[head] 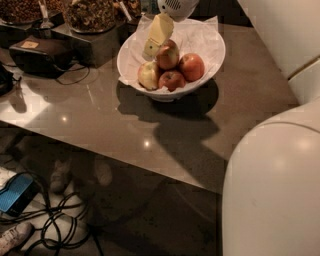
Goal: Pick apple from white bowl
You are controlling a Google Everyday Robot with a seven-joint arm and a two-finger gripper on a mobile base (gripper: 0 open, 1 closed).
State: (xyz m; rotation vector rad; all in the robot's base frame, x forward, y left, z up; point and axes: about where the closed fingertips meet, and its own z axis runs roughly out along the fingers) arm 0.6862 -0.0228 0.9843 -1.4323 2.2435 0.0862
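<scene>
Tabletop (100,117) carried the paper-lined white bowl (165,94). The apple (169,55), red with a yellow-green patch, sat topmost in the bowl's pile. End effector (152,49) hung over the bowl, just beside that apple; open or closed could not be told.

The hand (151,50) hangs over the far left of the bowl (216,60). Its upper part is cut off by the top edge, and it covers the left side of the apple (170,54). The other apples (191,66) hide the bowl's bottom and parts of one another. The nut trays (90,15) at far left are cut by the top edge. The robot's white body (275,190) runs off the right and bottom edges, hiding the near right part of the worktop (100,115).
</scene>
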